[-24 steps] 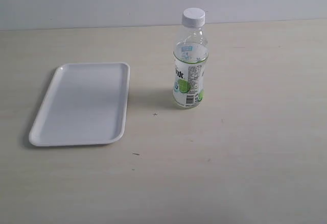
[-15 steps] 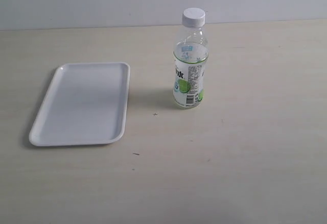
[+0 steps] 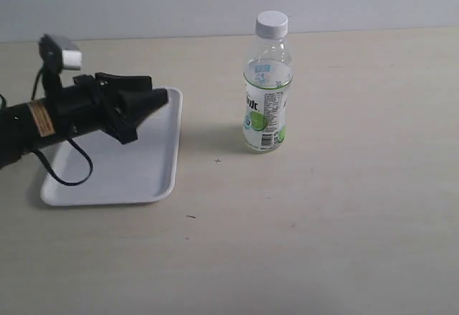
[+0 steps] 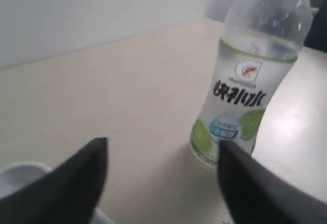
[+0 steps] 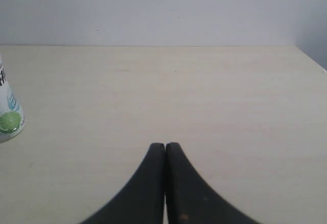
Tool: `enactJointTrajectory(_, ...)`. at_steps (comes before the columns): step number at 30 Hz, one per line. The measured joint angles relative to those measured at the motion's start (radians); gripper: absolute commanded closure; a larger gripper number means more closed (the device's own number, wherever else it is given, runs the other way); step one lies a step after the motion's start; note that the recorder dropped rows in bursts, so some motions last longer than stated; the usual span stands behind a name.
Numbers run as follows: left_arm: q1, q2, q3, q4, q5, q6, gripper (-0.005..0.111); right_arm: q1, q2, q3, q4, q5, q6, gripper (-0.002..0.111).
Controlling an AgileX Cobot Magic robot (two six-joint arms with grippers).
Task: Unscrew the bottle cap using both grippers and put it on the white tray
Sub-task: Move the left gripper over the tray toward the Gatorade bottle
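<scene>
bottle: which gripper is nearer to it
Left. The left gripper hangs over the white tray, jaws open toward the bottle; the right gripper sits shut, outside the exterior view, farther off.

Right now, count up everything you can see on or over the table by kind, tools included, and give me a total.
bottle: 1
bottle cap: 1, on the bottle
white tray: 1
tools: 2, the left tool and the right tool
Total: 5

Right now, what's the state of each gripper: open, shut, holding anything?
Left gripper: open, holding nothing.
Right gripper: shut, holding nothing.
</scene>
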Motion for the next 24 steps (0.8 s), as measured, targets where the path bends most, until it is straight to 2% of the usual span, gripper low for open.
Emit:
enactJointTrajectory(2, -0.027, 0.072, -0.045, 0.010, 0.000, 0.036, 0.001, 0.000, 0.000, 0.000, 0.000, 0.000, 0.000, 0.108)
enactJointTrajectory(11, -0.170, 0.189, -0.196, 0.025, -0.006, 0.083, 0.002, 0.000, 0.000, 0.000, 0.000, 0.000, 0.000, 0.108)
enactJointTrajectory(24, -0.269, 0.223, -0.271, -0.002, 0.004, 0.111, 0.002, 0.000, 0.000, 0.000, 0.000, 0.000, 0.000, 0.108)
